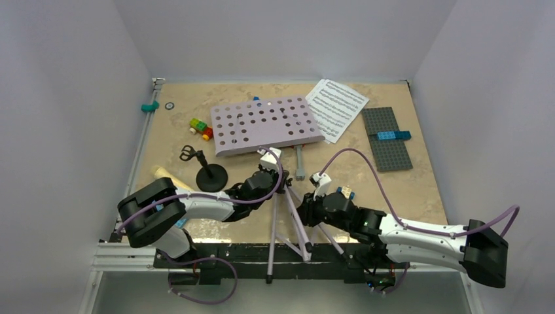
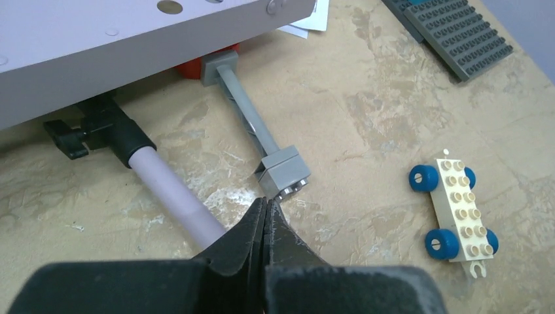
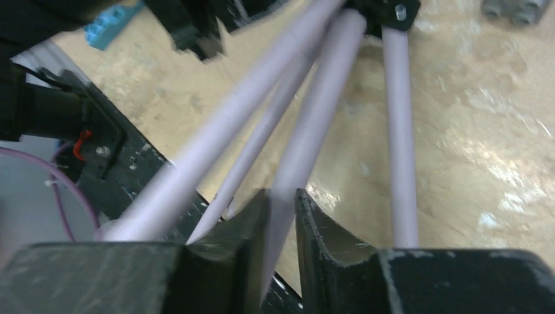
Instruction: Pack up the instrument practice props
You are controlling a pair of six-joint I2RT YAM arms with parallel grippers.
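Lilac music stand [image 1: 268, 139] leg in closing right gripper [image 3: 281, 197]; left gripper [image 2: 265, 208] clenched empty, nxt to its pole.

Grey studded plate [image 1: 391, 156], coloured bricks [image 1: 201, 127], cream wheeled brick [image 2: 461, 209]

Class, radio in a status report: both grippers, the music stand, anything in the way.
Left gripper shut, empty, beside the lilac pole. Right gripper closing on a tripod leg. Music stand lying down. Grey bar piece, wheeled brick close by.
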